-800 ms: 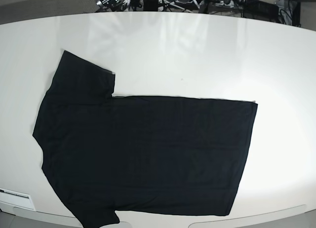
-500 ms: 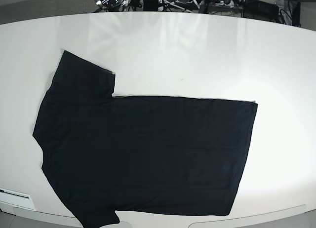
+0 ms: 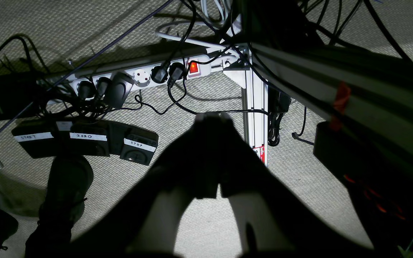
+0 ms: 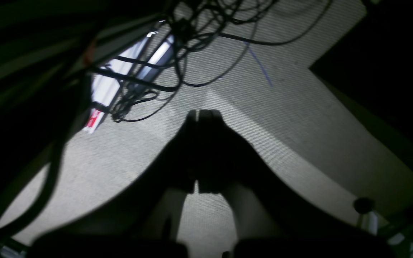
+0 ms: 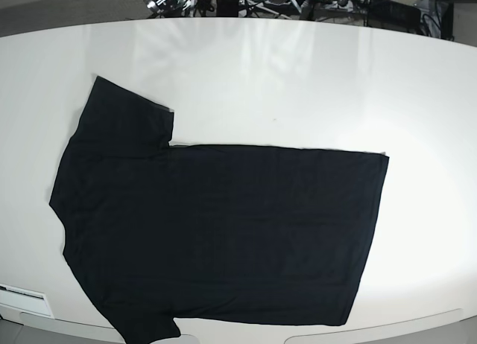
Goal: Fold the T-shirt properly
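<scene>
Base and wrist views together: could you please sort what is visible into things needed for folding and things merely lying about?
Belongs to the job:
- T-shirt, spread flat on the table
- left hand, shut
- right hand, shut

Just lying about, on the floor:
- power strip
- labelled pedals
- cables

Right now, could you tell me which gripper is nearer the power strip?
Left: the left gripper hangs just before the power strip; the right gripper is over bare carpet, strip unseen.

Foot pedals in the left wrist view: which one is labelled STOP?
The rightmost pedal of the three, nearest the shut left gripper; the others read START and ZERO.
</scene>
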`<state>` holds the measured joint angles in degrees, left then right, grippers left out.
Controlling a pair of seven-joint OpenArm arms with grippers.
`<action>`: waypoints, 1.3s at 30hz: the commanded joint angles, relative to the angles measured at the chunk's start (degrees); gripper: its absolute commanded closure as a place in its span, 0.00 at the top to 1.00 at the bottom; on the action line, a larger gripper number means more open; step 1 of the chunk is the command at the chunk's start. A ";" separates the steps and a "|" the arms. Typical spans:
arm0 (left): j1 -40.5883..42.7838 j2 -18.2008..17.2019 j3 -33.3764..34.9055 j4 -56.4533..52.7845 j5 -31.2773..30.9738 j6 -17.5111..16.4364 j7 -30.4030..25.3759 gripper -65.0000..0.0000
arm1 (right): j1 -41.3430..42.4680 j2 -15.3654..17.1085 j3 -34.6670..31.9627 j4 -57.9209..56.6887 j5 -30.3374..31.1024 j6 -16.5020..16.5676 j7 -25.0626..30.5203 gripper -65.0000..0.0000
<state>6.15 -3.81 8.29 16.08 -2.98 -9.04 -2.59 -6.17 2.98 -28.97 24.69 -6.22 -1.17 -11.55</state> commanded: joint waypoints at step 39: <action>54.36 -27.26 -6.56 87.82 -9.70 -0.13 25.51 0.00 | -62.40 17.00 39.17 87.80 30.93 23.69 -9.70 0.00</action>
<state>59.59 -30.81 1.65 103.50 -12.40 -8.73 23.49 -67.55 19.73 10.09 111.83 24.10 22.06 -21.80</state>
